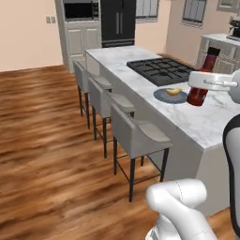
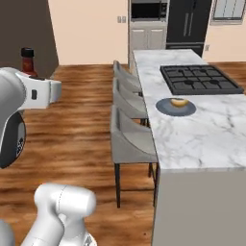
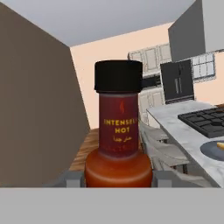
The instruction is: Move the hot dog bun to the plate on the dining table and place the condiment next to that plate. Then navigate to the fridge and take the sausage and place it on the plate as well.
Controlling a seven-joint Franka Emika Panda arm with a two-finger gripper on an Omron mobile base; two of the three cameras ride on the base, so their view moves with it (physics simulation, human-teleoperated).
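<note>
While the white arm rises from the base with its glossy rounded joints, the gripper (image 3: 118, 181) is clamped around the bulging lower body of the condiment (image 3: 118, 131), a slim dark-red glass-like bottle with a narrow neck and a matte black cap. Its label carries orange lettering. In the left base view the bottle (image 1: 202, 77) leans slightly, cap tilted up and to the right, held over the floor short of the dining table (image 1: 206, 124), with the white wrist wrapped across its middle. Its base does not touch the marble.

Well away from the bottle lies the plate (image 1: 162, 96), a flat round slate-grey disc, and on it rests the hot dog bun (image 1: 174, 92), a small oblong golden roll. The tabletop is smooth white stone with grey veins over a beige panelled base. 3 grey upholstered stools (image 1: 138, 136) on thin dark legs line its side over warm wood-plank flooring.

Farther along sits the black gas cooktop (image 1: 161, 70) with its grid of grates. Against the far wall stands the tall black fridge (image 1: 118, 21).
</note>
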